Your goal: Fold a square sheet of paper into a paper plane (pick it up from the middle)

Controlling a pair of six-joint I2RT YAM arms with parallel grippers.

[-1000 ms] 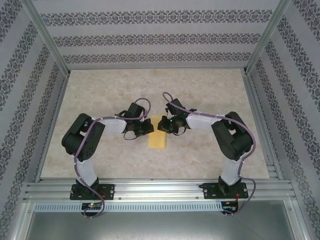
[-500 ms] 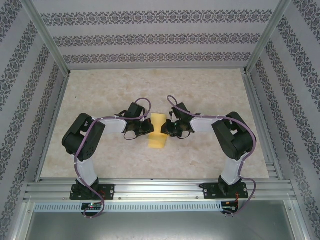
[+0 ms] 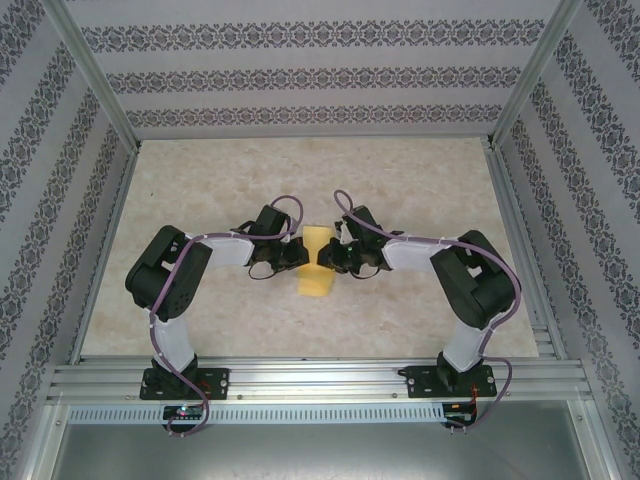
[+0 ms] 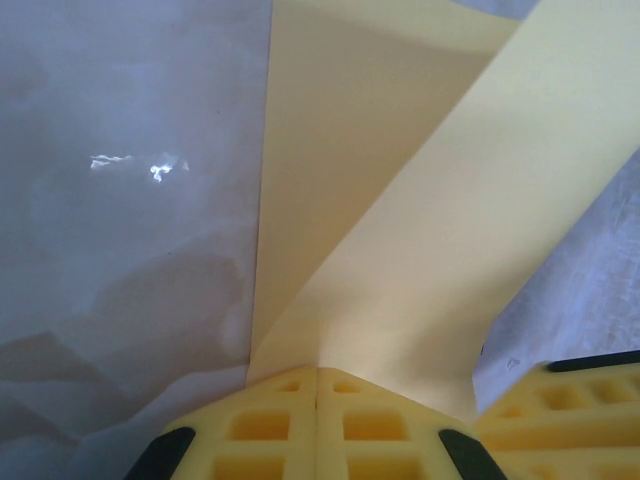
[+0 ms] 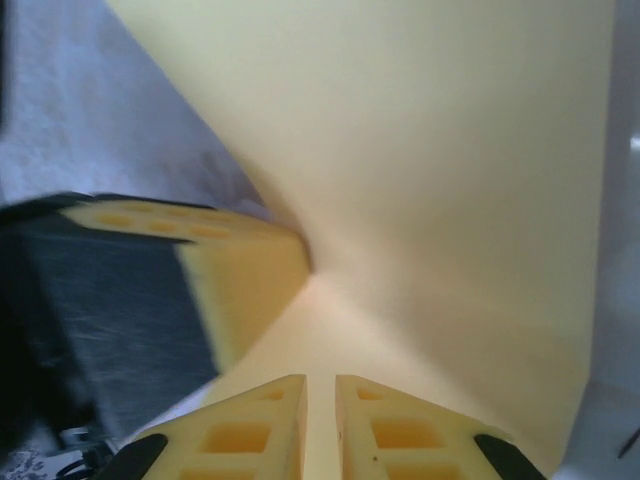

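Note:
The square sheet of paper [image 3: 315, 278] lies folded into a narrow yellow strip mid-table, between both grippers. My left gripper [image 3: 298, 257] is at its left edge. In the left wrist view that gripper [image 4: 316, 372] is shut, pinching the paper [image 4: 400, 200], and a flap rises slantwise from its tips. My right gripper [image 3: 323, 258] is at the strip's right edge, facing the left one. In the right wrist view its jaws [image 5: 320, 380] stand a narrow gap apart over the paper [image 5: 450, 150], gripping nothing that I can see. The left gripper's finger [image 5: 250, 270] sits close by on the left.
The beige marbled tabletop [image 3: 200, 190] is fenced by aluminium posts and patterned walls [image 3: 300, 70]. A metal rail [image 3: 320, 378] carrying both arm bases runs along the near edge. The two grippers are almost touching over the paper.
My right gripper has shifted slightly toward the strip's right edge. The left gripper has kept its hold and place.

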